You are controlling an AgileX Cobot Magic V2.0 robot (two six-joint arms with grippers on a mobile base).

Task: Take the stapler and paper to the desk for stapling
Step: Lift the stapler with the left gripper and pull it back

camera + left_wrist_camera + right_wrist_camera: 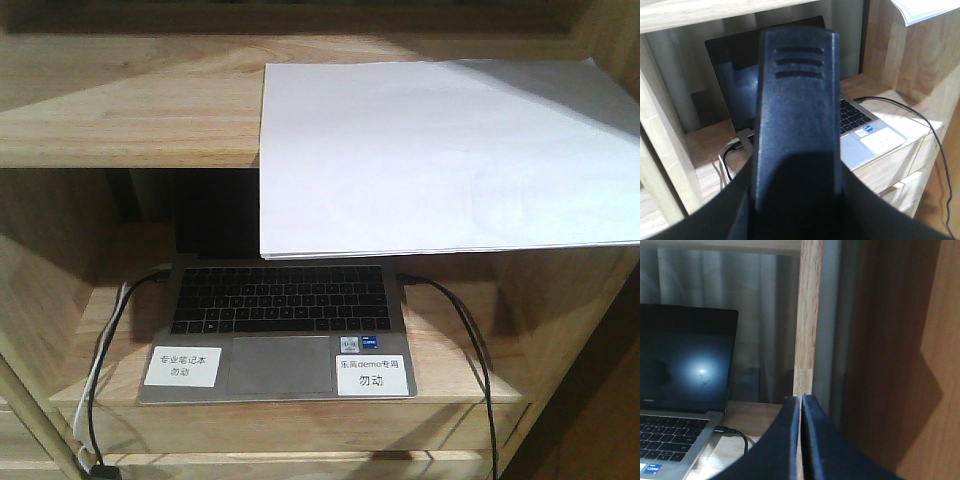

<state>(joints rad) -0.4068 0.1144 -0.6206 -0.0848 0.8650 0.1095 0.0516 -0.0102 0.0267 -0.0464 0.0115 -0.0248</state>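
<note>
From where I stand, little of the job looks done. The paper (pixel 440 150) lies on the upper board of the wooden shelf unit (pixel 120 110), its near edge jutting out over the compartment below, and neither arm has hold of it. The stapler is not to be seen in any view, nor is the tabletop where both are meant to end up, so I judge that fetching both things and the stapling itself are all left to do. The right tool (pixel 800 399) is pressed together, with only a thin seam between its two dark fingers and nothing caught in it. It hangs in front of a pale upright post of the shelf. The left tool (pixel 797 75) fills its own camera with one broad black finger, matte and faintly pebbled, with three short slots cut near its rounded tip. I cannot tell whether it is open or closed, and nothing shows in its hold. The paper is a thin stack of smooth, flat, blank white sheets with crisp corners, and one corner shows at the top right of the left wrist view. The shelf is light wood with a plain grain and squared edges. Below sits an open grey laptop (pixel 280 320) with black keys, a dark glossy screen and two white stickers (pixel 183 366) on its palm rest. A black cable (pixel 470 330) trails from its right side and a white cable (pixel 100 380) from its left.
</note>
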